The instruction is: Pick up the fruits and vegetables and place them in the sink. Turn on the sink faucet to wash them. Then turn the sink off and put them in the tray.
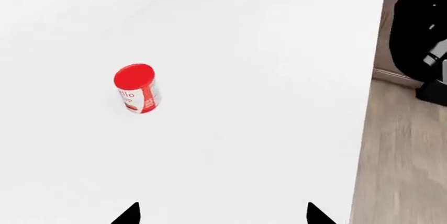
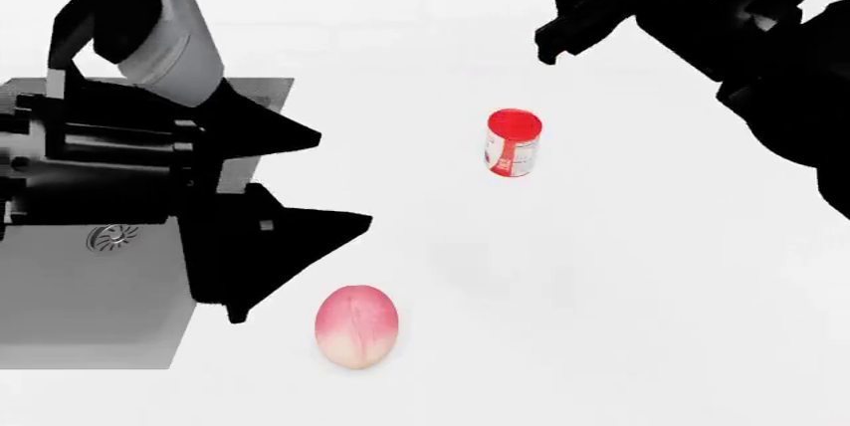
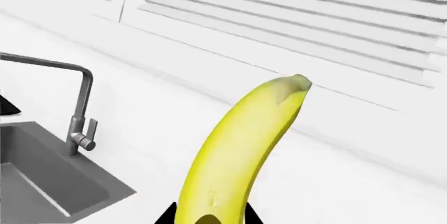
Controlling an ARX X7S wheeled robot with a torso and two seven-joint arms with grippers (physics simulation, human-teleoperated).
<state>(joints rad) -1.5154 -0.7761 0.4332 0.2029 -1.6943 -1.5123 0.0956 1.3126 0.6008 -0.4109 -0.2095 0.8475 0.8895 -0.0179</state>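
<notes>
My right gripper (image 3: 208, 217) is shut on the yellow banana (image 3: 244, 150), which it holds in the air; in the right wrist view the banana points toward the back wall. The steel sink faucet (image 3: 79, 106) stands behind the dark grey sink (image 3: 42, 182). The pink peach (image 2: 356, 325) lies on the white counter just right of the sink (image 2: 80, 307). My left gripper (image 2: 325, 177) hangs open above the sink's right edge, up and left of the peach, with nothing between its fingers. The tray is out of view.
A red-and-white can (image 2: 513, 143) stands upright on the counter (image 2: 638, 277) right of my left gripper, and also shows as the can (image 1: 137, 88) in the left wrist view. The counter's edge (image 1: 367, 130) drops to a wooden floor (image 1: 401, 166).
</notes>
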